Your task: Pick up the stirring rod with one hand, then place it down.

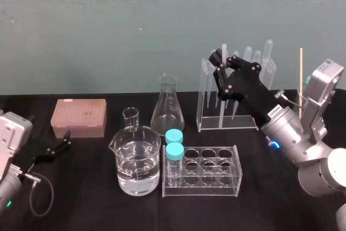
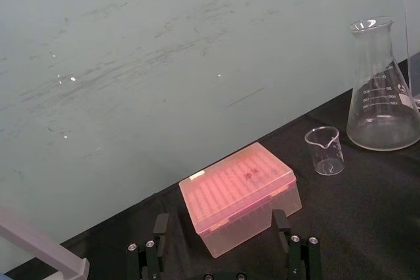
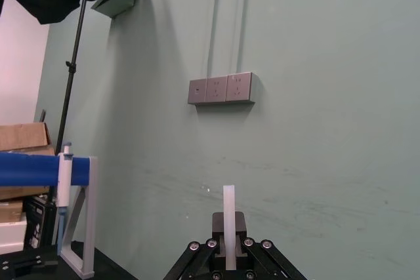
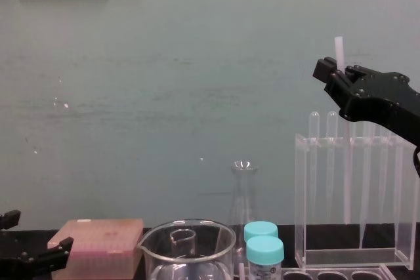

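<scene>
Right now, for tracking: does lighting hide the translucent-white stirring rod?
Right wrist view: the thin translucent-white stirring rod, in black right gripper, pale against pale wall. Chest view: its tip stands out; below, it merges with clear pipettes. Head view: black left gripper idle.

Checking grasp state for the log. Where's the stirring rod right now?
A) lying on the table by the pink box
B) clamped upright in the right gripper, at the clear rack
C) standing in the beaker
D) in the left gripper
B: the stirring rod stands upright in the shut right gripper, its top poking out above the clear rack; the left gripper sits open near the pink box.
</scene>
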